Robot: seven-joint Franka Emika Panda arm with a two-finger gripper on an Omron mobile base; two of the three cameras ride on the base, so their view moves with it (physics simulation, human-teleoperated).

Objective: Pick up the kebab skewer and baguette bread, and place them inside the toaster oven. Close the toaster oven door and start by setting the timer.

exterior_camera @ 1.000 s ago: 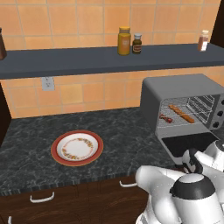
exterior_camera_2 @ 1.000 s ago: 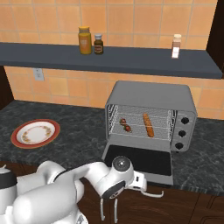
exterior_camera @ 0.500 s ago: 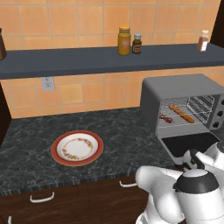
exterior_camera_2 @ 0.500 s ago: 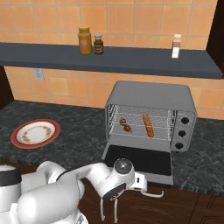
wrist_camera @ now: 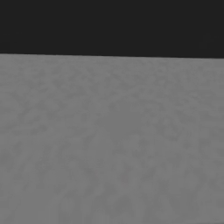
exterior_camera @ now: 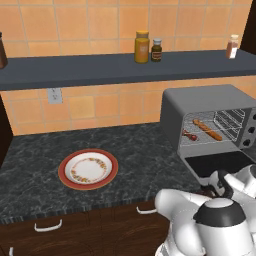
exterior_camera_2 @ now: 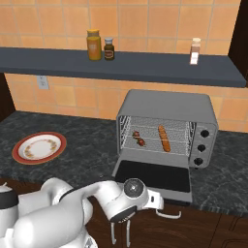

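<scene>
The grey toaster oven (exterior_camera: 200, 107) (exterior_camera_2: 167, 106) stands on the counter at the right. Its dark glass door (exterior_camera: 220, 162) (exterior_camera_2: 152, 175) is dropped flat open. On the wire rack inside lie the kebab skewer (exterior_camera: 190, 135) (exterior_camera_2: 139, 138) on the left and the baguette bread (exterior_camera: 207, 129) (exterior_camera_2: 164, 138) on the right. My gripper (exterior_camera_2: 120, 236) is at the open door's front edge, near its middle. It points sideways, with its fingers hidden from view.
An empty red-rimmed plate (exterior_camera: 88, 169) (exterior_camera_2: 38, 147) sits on the dark counter at the left. The oven's knobs (exterior_camera_2: 203, 133) line its right face. A shelf (exterior_camera_2: 121, 65) above carries bottles. A white drawer handle (exterior_camera: 47, 226) lies below the counter.
My hand has sunk very slightly in front of the counter. The oven, food and plate have not moved.
</scene>
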